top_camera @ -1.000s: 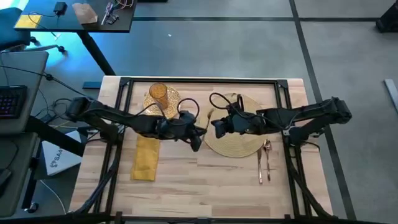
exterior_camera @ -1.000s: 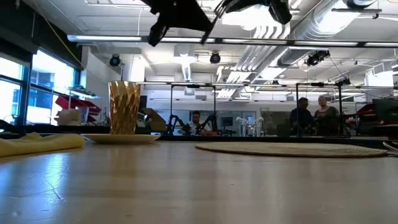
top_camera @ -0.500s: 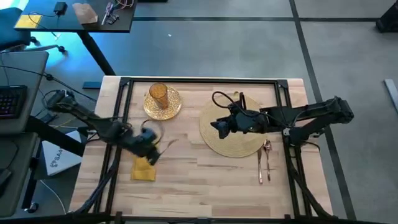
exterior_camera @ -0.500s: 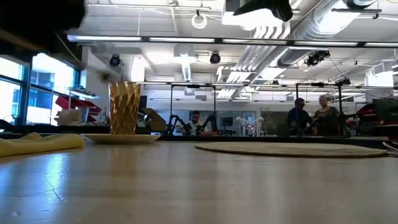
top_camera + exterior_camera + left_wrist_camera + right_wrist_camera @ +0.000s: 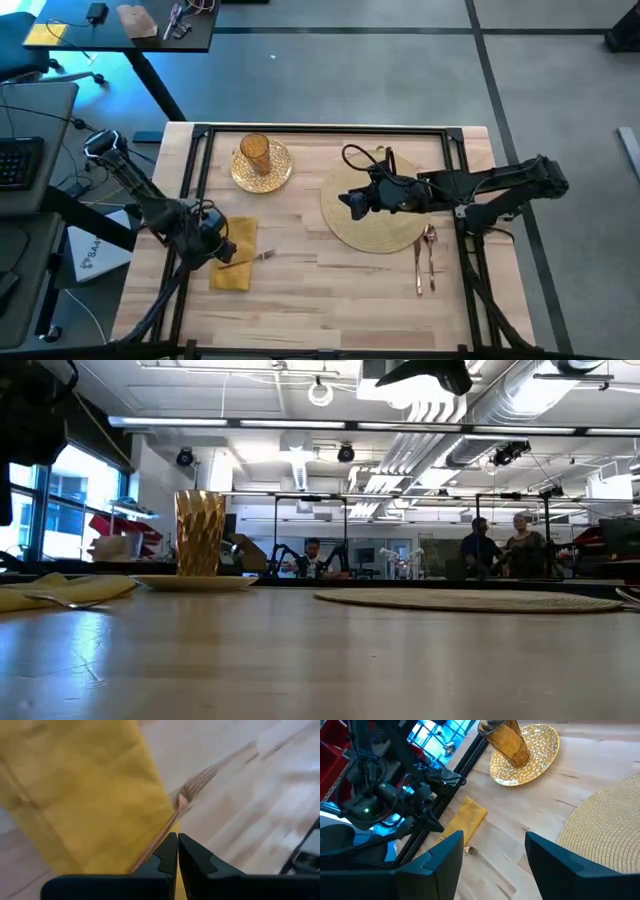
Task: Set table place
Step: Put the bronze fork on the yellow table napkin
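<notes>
A copper fork (image 5: 192, 787) lies across the yellow napkin (image 5: 232, 272) at the table's (image 5: 330, 290) near left, its tines past the napkin's right edge. My left gripper (image 5: 177, 842) is shut right over the fork's handle. The amber glass (image 5: 255, 148) stands upright on the gold plate (image 5: 275, 172) at the far left. The round woven placemat (image 5: 385, 225) lies right of centre. My right gripper (image 5: 345, 205) hovers open over the placemat's left edge, holding nothing. A spoon and another copper piece (image 5: 427, 255) lie right of the placemat. My left gripper points down at the napkin, and the fork's handle (image 5: 155, 840) runs past the side of one shut finger, not into the gap between the two. I cannot tell whether that finger touches the handle. The fork rests on the napkin (image 5: 80, 588).
A black frame rail (image 5: 330, 130) runs along the table's far edge, with more rails down both sides. A dark desk (image 5: 120, 25) stands beyond the far left corner. People show in the room behind the table in the low view.
My left gripper has swung from beside the placemat's left edge toward the table's left and near edges, ending over the napkin. The fork has come with it and now lies on the napkin.
</notes>
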Action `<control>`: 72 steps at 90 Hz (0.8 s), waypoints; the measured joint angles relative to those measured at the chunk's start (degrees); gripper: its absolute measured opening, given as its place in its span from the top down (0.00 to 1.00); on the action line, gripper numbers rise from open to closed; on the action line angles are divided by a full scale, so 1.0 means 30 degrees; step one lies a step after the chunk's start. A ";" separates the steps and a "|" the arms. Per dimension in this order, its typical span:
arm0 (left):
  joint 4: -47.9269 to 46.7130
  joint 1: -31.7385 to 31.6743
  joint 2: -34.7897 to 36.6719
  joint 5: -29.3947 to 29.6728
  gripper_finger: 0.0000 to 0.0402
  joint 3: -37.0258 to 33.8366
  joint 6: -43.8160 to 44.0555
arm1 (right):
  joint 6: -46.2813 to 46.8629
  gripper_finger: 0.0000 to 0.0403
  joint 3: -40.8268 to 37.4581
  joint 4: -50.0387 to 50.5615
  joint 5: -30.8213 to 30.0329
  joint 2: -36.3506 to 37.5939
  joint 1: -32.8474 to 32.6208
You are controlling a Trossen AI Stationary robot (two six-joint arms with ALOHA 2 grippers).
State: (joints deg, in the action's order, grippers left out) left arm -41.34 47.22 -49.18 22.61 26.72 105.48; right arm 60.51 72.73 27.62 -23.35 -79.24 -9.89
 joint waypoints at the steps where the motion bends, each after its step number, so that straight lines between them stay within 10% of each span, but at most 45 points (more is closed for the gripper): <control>1: -0.0018 0.0026 -0.0042 -0.0022 1.00 0.0000 -0.0086 | 0.0015 0.51 0.0000 -0.0005 -0.0005 0.0000 0.0005; 48: 0.7307 -0.1830 -0.5218 0.0168 0.84 0.0001 -1.6518 | 0.0278 0.51 0.0000 -0.0015 -0.0136 -0.0007 0.0051; 72: 0.7258 -0.2925 -0.8665 -0.1361 0.68 0.0015 -1.5829 | 0.0687 0.51 0.0000 -0.0057 -0.0023 -0.0007 0.0051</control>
State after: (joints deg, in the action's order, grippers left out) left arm -19.56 38.45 -75.18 18.53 26.76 57.99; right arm 62.57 72.73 27.45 -23.42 -79.26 -9.74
